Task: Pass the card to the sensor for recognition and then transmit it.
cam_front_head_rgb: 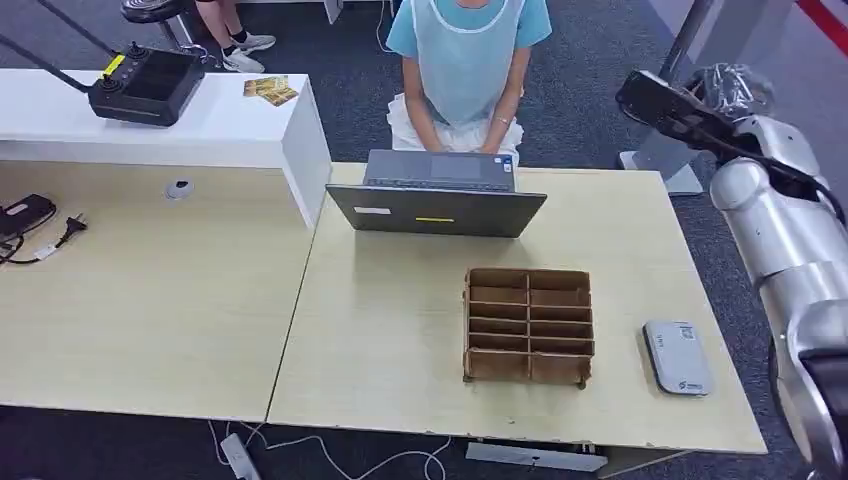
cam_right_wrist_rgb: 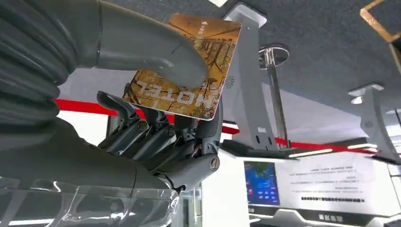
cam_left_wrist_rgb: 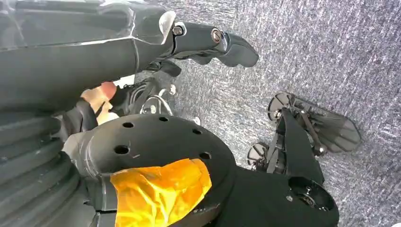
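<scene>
My right hand (cam_right_wrist_rgb: 165,142) pinches a brown and gold hotel card (cam_right_wrist_rgb: 215,42) between the thick grey thumb (cam_right_wrist_rgb: 142,45) and the dark fingers behind it. In the head view the right arm is raised at the far right, and the right hand (cam_front_head_rgb: 662,100) is up beyond the table's right edge. The grey sensor (cam_front_head_rgb: 676,357) lies flat near the table's front right corner, well below that hand. My left hand (cam_left_wrist_rgb: 208,40) hangs over the carpet with its dark fingers stretched out and nothing in them.
A brown cardboard organizer (cam_front_head_rgb: 528,325) with several slots stands mid-table, left of the sensor. Behind it is an open laptop (cam_front_head_rgb: 437,208), and a seated person (cam_front_head_rgb: 465,60) faces it. More cards (cam_front_head_rgb: 270,90) and a black controller (cam_front_head_rgb: 150,85) lie on the white counter.
</scene>
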{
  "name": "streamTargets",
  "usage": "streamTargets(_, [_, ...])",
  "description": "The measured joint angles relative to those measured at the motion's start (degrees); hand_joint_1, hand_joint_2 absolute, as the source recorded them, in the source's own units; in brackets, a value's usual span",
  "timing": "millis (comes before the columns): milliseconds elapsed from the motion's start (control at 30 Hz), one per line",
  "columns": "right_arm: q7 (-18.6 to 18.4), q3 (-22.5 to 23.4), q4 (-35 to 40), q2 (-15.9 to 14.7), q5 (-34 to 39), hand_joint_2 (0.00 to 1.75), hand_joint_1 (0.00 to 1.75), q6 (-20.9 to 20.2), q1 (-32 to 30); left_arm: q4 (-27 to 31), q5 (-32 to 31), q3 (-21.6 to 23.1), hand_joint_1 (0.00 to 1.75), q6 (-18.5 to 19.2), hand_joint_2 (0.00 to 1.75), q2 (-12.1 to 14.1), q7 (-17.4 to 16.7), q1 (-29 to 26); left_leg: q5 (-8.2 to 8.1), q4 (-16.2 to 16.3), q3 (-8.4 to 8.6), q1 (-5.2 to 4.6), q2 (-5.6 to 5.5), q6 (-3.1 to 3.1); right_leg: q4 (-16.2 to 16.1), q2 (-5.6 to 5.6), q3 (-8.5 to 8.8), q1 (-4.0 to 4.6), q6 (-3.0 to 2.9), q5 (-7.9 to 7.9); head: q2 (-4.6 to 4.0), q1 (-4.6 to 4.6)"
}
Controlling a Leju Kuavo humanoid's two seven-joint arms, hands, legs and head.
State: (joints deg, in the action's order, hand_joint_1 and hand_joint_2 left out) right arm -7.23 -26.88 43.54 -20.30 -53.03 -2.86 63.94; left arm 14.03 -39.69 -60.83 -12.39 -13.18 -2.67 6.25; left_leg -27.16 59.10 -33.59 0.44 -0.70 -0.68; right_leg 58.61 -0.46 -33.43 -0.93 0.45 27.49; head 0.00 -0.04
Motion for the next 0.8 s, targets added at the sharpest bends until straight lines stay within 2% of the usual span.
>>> streamTargets(467, [-0.4, -2.3, -4.3, 6.1, -1.9, 1.75, 1.75, 0.7, 1.5, 0.0, -0.4, 0.0, 0.0, 0.8, 1.75, 0.0, 0.0, 0.2, 0.01, 0.0, 0.01, 0.01, 0.0, -0.01, 0.0, 0.0, 0.0, 0.01, 0.0, 0.0, 0.0, 0.0])
streamTargets(800, [1.1, -2.3, -5.0, 7.0, -1.0, 1.75, 1.75, 1.1, 1.5, 0.0, -0.4, 0.0, 0.0, 0.7, 1.75, -0.1, 0.0, 0.2, 0.01, 0.0, 0.0, -0.01, 0.0, -0.02, 0.0, 0.0, 0.0, -0.01, 0.01, -0.01, 0.0, 0.0])
